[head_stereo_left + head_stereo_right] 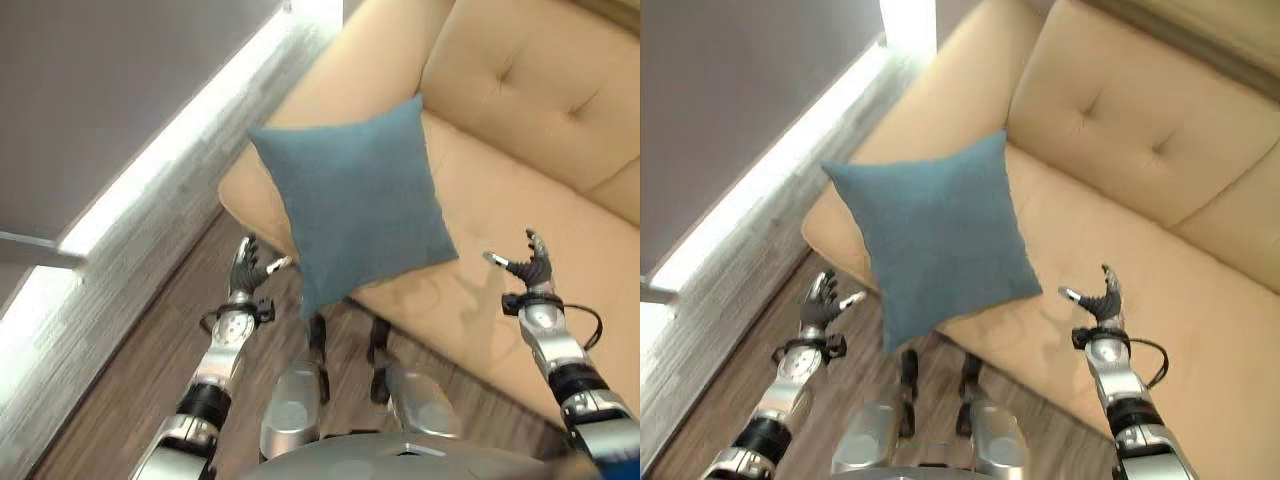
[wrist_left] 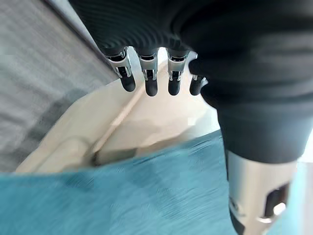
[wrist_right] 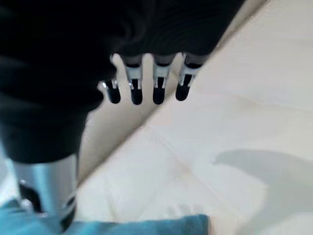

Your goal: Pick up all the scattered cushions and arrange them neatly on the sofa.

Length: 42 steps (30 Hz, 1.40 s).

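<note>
Wood floor (image 1: 150,350), grey wall (image 1: 110,90)

Pretty much same build both sides. Left arm (image 1: 215,370): silver-grey tube sections, black bands at joints. Right arm (image 1: 560,360): same deal, plus blue patch at near end. Left hand (image 1: 245,268) and right hand (image 1: 530,265): dark ribbed cover (image 2: 146,19) over back and wrist, silver fingers (image 2: 148,73), rounded glossy black tips. Seen close in wrist views: small dark slots and shiny metal links on each finger. Thumb (image 2: 259,191): chunky brushed-silver barrel, dark cut-out low on side. Fine ribs, near-black.
</note>
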Available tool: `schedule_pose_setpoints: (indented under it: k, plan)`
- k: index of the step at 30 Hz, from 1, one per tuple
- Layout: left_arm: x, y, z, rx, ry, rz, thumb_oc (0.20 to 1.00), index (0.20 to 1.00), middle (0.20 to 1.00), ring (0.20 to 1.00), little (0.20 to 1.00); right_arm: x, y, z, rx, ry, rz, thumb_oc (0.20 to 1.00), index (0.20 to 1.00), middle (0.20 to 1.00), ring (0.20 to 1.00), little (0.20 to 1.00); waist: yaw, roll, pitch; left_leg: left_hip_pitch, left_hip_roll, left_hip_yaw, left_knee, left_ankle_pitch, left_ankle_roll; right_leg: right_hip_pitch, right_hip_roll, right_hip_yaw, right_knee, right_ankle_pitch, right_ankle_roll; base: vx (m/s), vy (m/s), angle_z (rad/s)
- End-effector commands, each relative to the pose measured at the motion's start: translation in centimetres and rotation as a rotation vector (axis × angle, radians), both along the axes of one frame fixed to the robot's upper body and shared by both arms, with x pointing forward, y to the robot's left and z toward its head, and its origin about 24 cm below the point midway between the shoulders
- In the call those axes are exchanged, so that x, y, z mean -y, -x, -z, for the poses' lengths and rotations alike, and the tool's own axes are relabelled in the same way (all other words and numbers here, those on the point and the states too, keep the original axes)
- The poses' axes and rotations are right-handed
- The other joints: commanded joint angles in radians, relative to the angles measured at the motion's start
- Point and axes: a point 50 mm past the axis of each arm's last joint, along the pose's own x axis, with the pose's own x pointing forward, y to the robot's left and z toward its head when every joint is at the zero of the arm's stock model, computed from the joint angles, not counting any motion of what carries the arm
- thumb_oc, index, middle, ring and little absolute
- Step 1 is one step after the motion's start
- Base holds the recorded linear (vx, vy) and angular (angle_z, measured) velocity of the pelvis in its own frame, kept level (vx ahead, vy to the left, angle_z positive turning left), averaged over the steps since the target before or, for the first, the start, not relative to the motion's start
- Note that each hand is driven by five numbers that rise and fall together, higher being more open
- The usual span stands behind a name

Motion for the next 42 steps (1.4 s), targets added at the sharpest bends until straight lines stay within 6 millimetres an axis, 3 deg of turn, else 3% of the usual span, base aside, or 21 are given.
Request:
schedule_pose_setpoints:
  k: [1, 9, 13, 16, 18, 19, 27, 28, 31, 35, 37, 38, 39, 40, 42]
  plan:
    - [-0.8, 0.9, 1.0, -0.004, -0.008, -0.045, 1.0, 1.0, 1.0, 1.0, 1.0, 0.9, 1.2, 0.2, 0.036, 0.003, 0.043, 1.0, 1.0, 1.0, 1.0, 1.0, -0.012, -0.053, -0.108, 0.03, -0.014, -0.009, -0.026, -0.096, -0.016, -0.016, -0.04, 0.036, 0.08, -0.1, 0.06, -0.07, -0.059, -0.05]
    - [1.5, -2.4, -1.2, 0.073, -0.019, 0.022, 1.0, 1.0, 1.0, 1.0, 1.0, 0.5, -3.7, -5.8, 0.204, 0.008, -0.036, 1.0, 1.0, 1.0, 1.0, 1.0, 0.0, -0.064, -0.08, -0.11, 0.003, -0.027, -0.048, -0.031, -0.052, -0.163, -0.044, 0.016, 0.104, -0.087, 0.053, -0.04, -0.07, 0.05]
    - [2.3, -3.4, -2.3, 0.107, -0.012, 0.058, 1.0, 1.0, 1.0, 1.0, 1.0, 0.1, -5.1, -7.2, 0.196, 0.046, -0.09, 1.0, 1.0, 1.0, 1.0, 1.0, 0.007, -0.071, -0.068, -0.159, 0.007, -0.031, -0.048, -0.019, -0.062, -0.214, -0.042, 0.011, 0.107, -0.079, 0.054, -0.03, -0.095, 0.08]
    - [3.4, -4.9, -4.4, 0.181, -0.011, 0.097, 1.0, 1.0, 1.0, 1.0, 1.0, -0.1, -6.6, -8.8, 0.191, 0.118, -0.1, 1.0, 1.0, 1.0, 1.0, 1.0, 0.021, -0.062, -0.047, -0.205, 0.006, -0.044, -0.048, -0.003, -0.071, -0.265, -0.041, 0.001, 0.124, -0.081, 0.052, -0.01, -0.11, 0.01]
    - [4.3, -6.1, -6.5, 0.252, -0.006, 0.124, 1.0, 1.0, 1.0, 1.0, 1.0, -0.1, -7.4, -9.6, 0.188, 0.13, -0.096, 1.0, 1.0, 1.0, 1.0, 1.0, 0.029, -0.052, -0.04, -0.217, 0.01, -0.06, -0.048, -0.022, -0.084, -0.282, -0.037, 0.001, 0.141, -0.115, 0.056, 0.03, -0.153, 0.15]
    - [5.2, -6.9, -8.6, 0.324, -0.003, 0.16, 1.0, 1.0, 1.0, 1.0, 1.0, 0.0, -7.9, -10.1, 0.185, 0.1, -0.1, 1.0, 1.0, 1.0, 1.0, 1.0, 0.036, -0.045, -0.023, -0.236, 0.009, -0.067, -0.048, -0.015, -0.089, -0.305, -0.037, -0.003, 0.156, -0.122, 0.054, -0.05, -0.107, 0.28]
    - [7.9, -7.6, -13.0, 0.49, 0.084, 0.226, 1.0, 1.0, 1.0, 1.0, 1.0, -2.1, -9.4, -12.4, 0.269, 0.015, -0.162, 1.0, 1.0, 1.0, 1.0, 1.0, 0.051, -0.008, 0.012, -0.293, 0.014, -0.078, -0.047, 0.0, -0.091, -0.392, -0.037, 0.001, 0.202, -0.139, 0.054, -0.02, -0.064, 0.09]
    - [9.0, -7.8, -14.3, 0.532, 0.084, 0.251, 1.0, 1.0, 1.0, 1.0, 1.0, -3.6, -10.0, -13.4, 0.313, -0.014, -0.215, 1.0, 1.0, 1.0, 1.0, 1.0, 0.05, 0.003, 0.018, -0.302, 0.014, -0.08, -0.045, 0.001, -0.091, -0.41, -0.038, 0.005, 0.212, -0.141, 0.053, -0.02, -0.036, 0.01]
    - [10.2, -8.1, -15.3, 0.562, 0.087, 0.276, 1.0, 1.0, 1.0, 1.0, 1.0, -5.9, -10.5, -14.1, 0.358, -0.088, -0.285, 1.0, 1.0, 1.0, 1.0, 1.0, 0.046, 0.012, 0.027, -0.305, 0.013, -0.084, -0.043, 0.001, -0.091, -0.416, -0.038, 0.008, 0.216, -0.142, 0.054, -0.01, -0.014, 0.02]
    - [11.8, -8.3, -16.0, 0.573, 0.138, 0.267, 1.0, 1.0, 1.0, 1.0, 1.0, -12.9, -10.8, -15.6, 0.47, -0.351, -0.51, 1.0, 1.0, 1.0, 1.0, 1.0, 0.04, 0.025, 0.038, -0.297, 0.009, -0.078, -0.043, -0.005, -0.092, -0.412, -0.035, 0.018, 0.202, -0.135, 0.057, 0.0, 0.003, -0.03]
    - [11.8, -8.3, -16.0, 0.568, 0.19, 0.242, 1.0, 1.0, 1.0, 1.0, 1.0, -14.8, -10.5, -16.1, 0.504, -0.435, -0.572, 1.0, 1.0, 1.0, 1.0, 1.0, 0.036, 0.026, 0.038, -0.296, 0.009, -0.079, -0.044, -0.006, -0.091, -0.41, -0.033, 0.022, 0.195, -0.131, 0.057, -0.04, 0.026, -0.06]
    - [11.9, -8.3, -15.8, 0.56, 0.209, 0.234, 1.0, 1.0, 1.0, 1.0, 1.0, -15.6, -10.3, -16.4, 0.525, -0.47, -0.599, 0.768, 0.768, 0.768, 0.768, 0.768, 0.035, 0.026, 0.045, -0.305, 0.005, -0.072, -0.041, 0.016, -0.085, -0.417, -0.038, 0.012, 0.193, -0.102, 0.049, -0.08, 0.052, -0.03]
    - [12.1, -8.3, -15.6, 0.551, 0.233, 0.232, 0.347, 0.347, 0.347, 0.347, 0.347, -16.9, -9.9, -16.6, 0.55, -0.522, -0.649, 0.313, 0.313, 0.313, 0.313, 0.313, 0.03, 0.028, 0.045, -0.296, 0.005, -0.073, -0.041, 0.014, -0.084, -0.408, -0.038, 0.013, 0.19, -0.102, 0.049, -0.08, 0.054, -0.03]
    - [12.1, -8.3, -15.5, 0.552, 0.241, 0.232, 0.2, 0.2, 0.2, 0.2, 0.2, -17.5, -9.6, -16.8, 0.569, -0.537, -0.673, 0.2, 0.2, 0.2, 0.2, 0.2, 0.028, 0.029, 0.046, -0.289, 0.004, -0.071, -0.041, 0.013, -0.085, -0.403, -0.037, 0.013, 0.189, -0.102, 0.049, 0.0, 0.043, -0.04]
    - [11.7, -8.2, -15.0, 0.539, 0.259, 0.221, 0.2, 0.2, 0.2, 0.2, 0.2, -18.0, -9.0, -17.0, 0.599, -0.493, -0.708, 0.2, 0.2, 0.2, 0.2, 0.2, 0.021, 0.025, 0.044, -0.269, 0.002, -0.068, -0.043, 0.01, -0.085, -0.378, -0.036, 0.014, 0.183, -0.102, 0.047, 0.01, 0.037, -0.07]
